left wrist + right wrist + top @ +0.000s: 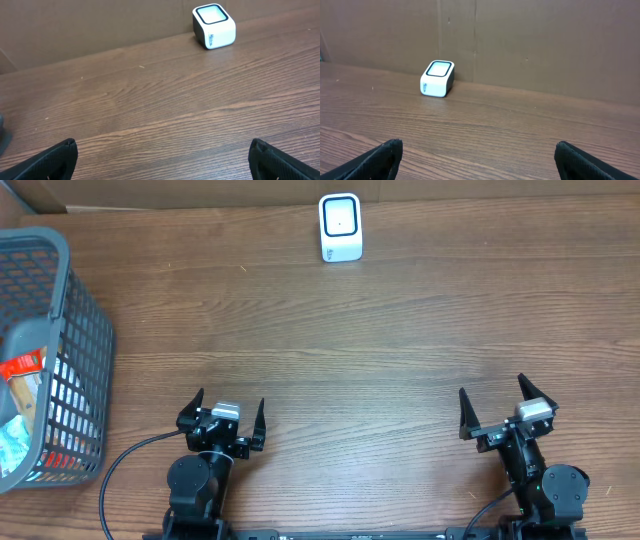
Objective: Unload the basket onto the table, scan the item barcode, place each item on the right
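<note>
The basket (88,350) stood at the left edge of the worktop (380,350), with its long axis running near to far. The items to be scanned lay inside it, among them a packet with a red label (22,366) against the left side. The overhead view cropped the basket's contents, so the packet's own long axis could not be determined. The left wrist view showed only a bit of the basket.

The left pincer (229,412) sat at the near edge, left of centre. Its jaws were spread wide, held nothing and pointed toward the far side. The packet lay to the left of this pincer and slightly farther away, behind the basket wall. By this judgement the left arm was clearly the nearer one. The coming move would need a reach leftward and over the rim, then down into the basket.

The scanner (340,227), a small white box with a dark-framed window on top, stood at the far edge near the centre. It was well apart from both pincers and lay right of the left pincer's line.

The right pincer (494,408) sat at the near right. Its jaws were also spread wide and empty. It was well apart from the basket, with the whole width of the worktop between them.
</note>
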